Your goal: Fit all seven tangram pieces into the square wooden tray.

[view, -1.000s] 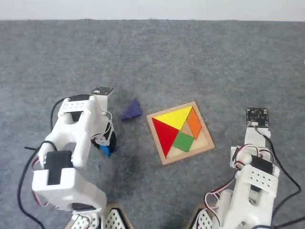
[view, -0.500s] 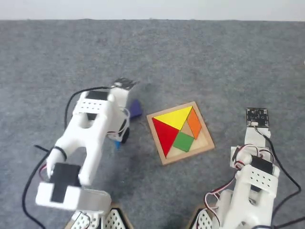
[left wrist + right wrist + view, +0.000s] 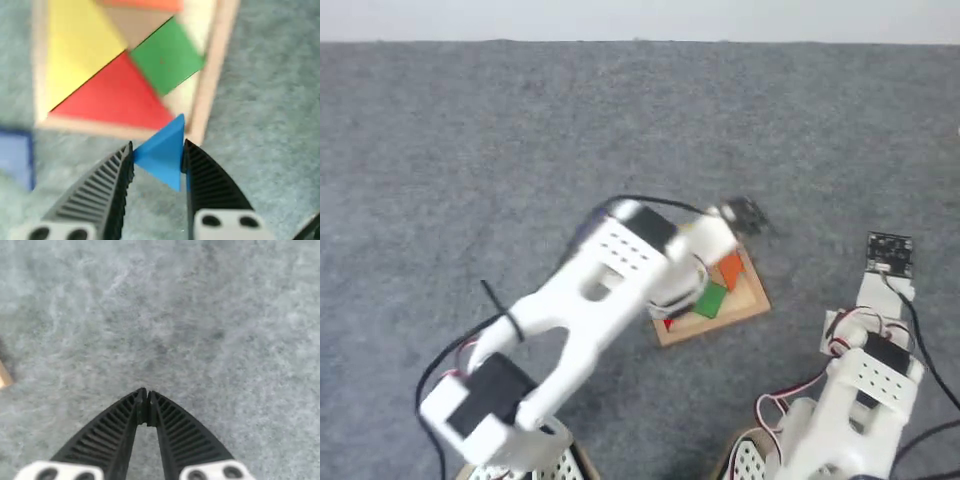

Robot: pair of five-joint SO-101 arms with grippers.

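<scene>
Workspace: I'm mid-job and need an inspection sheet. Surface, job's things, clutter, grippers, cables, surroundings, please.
Surface: grey mat, no spills or marks seen.
Job's things: tray holds yellow triangle, red triangle, green square and orange piece, with some bare wood left. Dark blue piece lies on the mat outside the tray.
Clutter: nothing seen.
Grippers: left gripper, jaws shut on blue triangle near the tray's rim. Right gripper, jaws shut and empty, over bare mat.
Cables: black cable along the left arm; red and white wires at the right arm.
Surroundings: pale strip beyond the mat.
</scene>
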